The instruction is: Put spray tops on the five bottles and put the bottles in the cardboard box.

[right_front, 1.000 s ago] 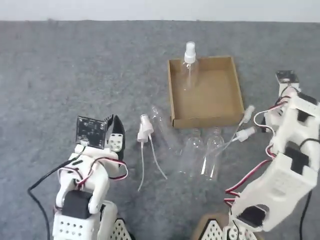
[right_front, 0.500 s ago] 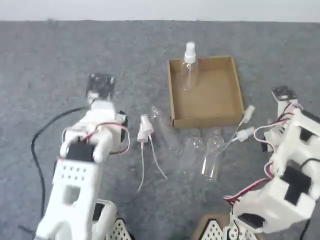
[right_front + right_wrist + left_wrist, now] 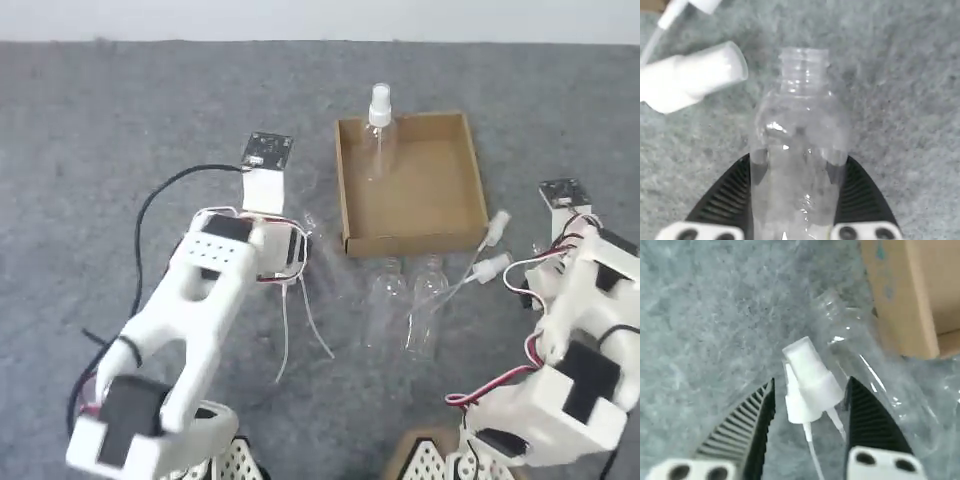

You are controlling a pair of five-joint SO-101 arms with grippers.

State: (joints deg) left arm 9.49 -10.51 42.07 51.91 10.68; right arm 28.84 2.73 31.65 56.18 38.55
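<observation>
The left pincer (image 3: pixel 811 385) is spread wide, with two white spray tops (image 3: pixel 805 367) lying between its fingers on the table (image 3: pixel 700 315). The right pincer (image 3: pixel 797 161) pinches a clear bottle (image 3: pixel 800 120).

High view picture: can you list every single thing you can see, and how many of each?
cardboard box: one, brown, far middle of the table.
capped bottle: one, clear with a white spray top, inside the box, far left part.
open bottles: three, clear, lying by the box's near edge.
held bottle: one, clear, no top, in the right claw.
loose spray tops: four seen, white; two off the box's near right corner, two at the left claw.
table: one, grey fuzzy cover.
left claw: one, black, open.
right claw: one, black, shut on the held bottle.
</observation>
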